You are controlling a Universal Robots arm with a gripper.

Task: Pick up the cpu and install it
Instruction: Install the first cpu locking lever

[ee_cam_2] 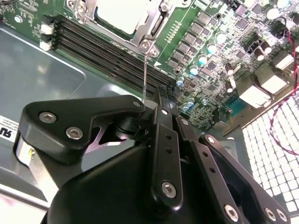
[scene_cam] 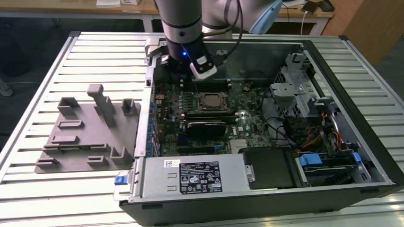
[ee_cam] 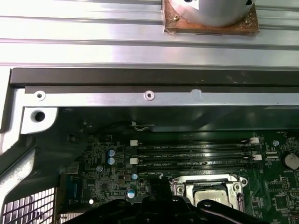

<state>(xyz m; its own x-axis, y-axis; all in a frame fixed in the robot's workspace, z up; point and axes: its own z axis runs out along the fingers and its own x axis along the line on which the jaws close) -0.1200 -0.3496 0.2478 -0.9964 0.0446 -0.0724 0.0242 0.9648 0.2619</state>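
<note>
We see the cpu (ee_cam: pixel 211 198) lying flat inside the socket frame (ee_cam: pixel 180 186) on the motherboard (scene_cam: pixel 249 118), silver top up, and we judge it seated where the task wants it. The gripper (ee_cam_2: pixel 158 103) hangs above the board over the memory slots (ee_cam: pixel 196 151), just off the socket. Its fingers (ee_cam_2: pixel 162 122) look drawn together with nothing between them, so the chip rests on the socket alone. No heatsink stands over the cpu, which leaves the socket uncovered and reachable from above
</note>
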